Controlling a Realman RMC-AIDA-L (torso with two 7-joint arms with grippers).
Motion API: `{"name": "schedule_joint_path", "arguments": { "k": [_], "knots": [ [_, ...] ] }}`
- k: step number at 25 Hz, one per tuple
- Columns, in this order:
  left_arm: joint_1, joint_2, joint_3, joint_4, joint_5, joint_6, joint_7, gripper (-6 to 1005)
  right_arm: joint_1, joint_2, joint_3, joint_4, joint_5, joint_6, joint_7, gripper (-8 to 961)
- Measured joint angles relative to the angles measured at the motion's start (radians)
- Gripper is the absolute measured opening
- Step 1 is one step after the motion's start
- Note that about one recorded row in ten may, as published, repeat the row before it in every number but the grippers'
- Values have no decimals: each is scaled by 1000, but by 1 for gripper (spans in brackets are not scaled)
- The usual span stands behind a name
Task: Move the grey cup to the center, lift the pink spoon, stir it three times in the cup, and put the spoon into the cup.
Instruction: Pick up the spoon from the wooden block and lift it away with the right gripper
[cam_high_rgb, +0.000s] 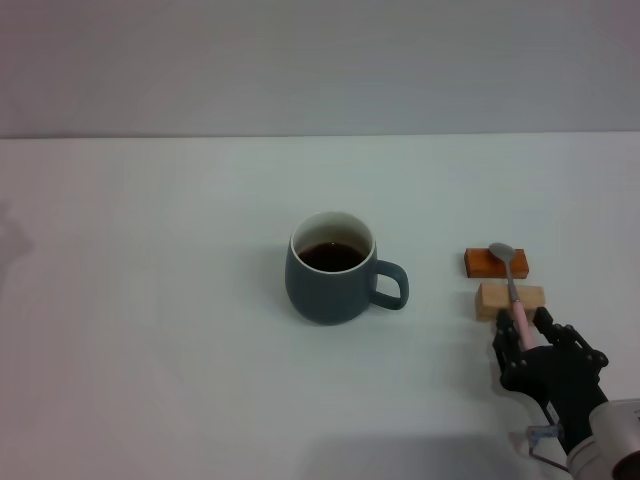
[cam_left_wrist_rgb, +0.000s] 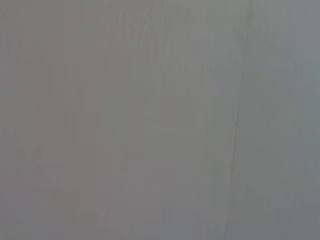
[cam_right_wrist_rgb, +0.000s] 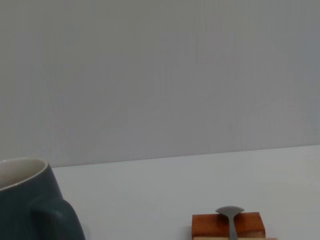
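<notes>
The grey cup (cam_high_rgb: 330, 285) stands mid-table with dark liquid inside and its handle pointing right; its rim and handle also show in the right wrist view (cam_right_wrist_rgb: 30, 205). The pink spoon (cam_high_rgb: 511, 278) lies across two wooden blocks to the right of the cup, its metal bowl (cam_right_wrist_rgb: 230, 212) on the farther block. My right gripper (cam_high_rgb: 525, 335) is at the near right, open, its fingers standing either side of the spoon's pink handle end. The left gripper is out of view.
An orange block (cam_high_rgb: 483, 263) and a tan block (cam_high_rgb: 493, 301) carry the spoon, right of the cup. The white table (cam_high_rgb: 150, 330) runs back to a grey wall. The left wrist view shows only a plain grey surface.
</notes>
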Motion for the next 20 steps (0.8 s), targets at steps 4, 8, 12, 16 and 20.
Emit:
{"name": "schedule_joint_path", "arguments": {
  "k": [4, 8, 12, 16, 20],
  "knots": [
    [1, 0, 0, -2, 0, 4, -7, -2, 0, 0, 0, 0, 0, 0, 0, 464],
    [2, 0, 0, -3, 0, 5, -8, -2, 1, 0, 3, 0, 1, 0, 0, 405],
    [4, 1, 0, -3, 0, 7, -8, -2, 1, 0, 20, 1, 1, 2, 0, 384],
    [6, 1, 0, 0, 0, 7, -8, -2, 1, -1, 27, 4, 1, 13, 0, 382],
    [6, 2, 0, 1, 0, 7, -8, -2, 5, -3, 28, 7, 1, 27, 0, 379]
  ]
}}
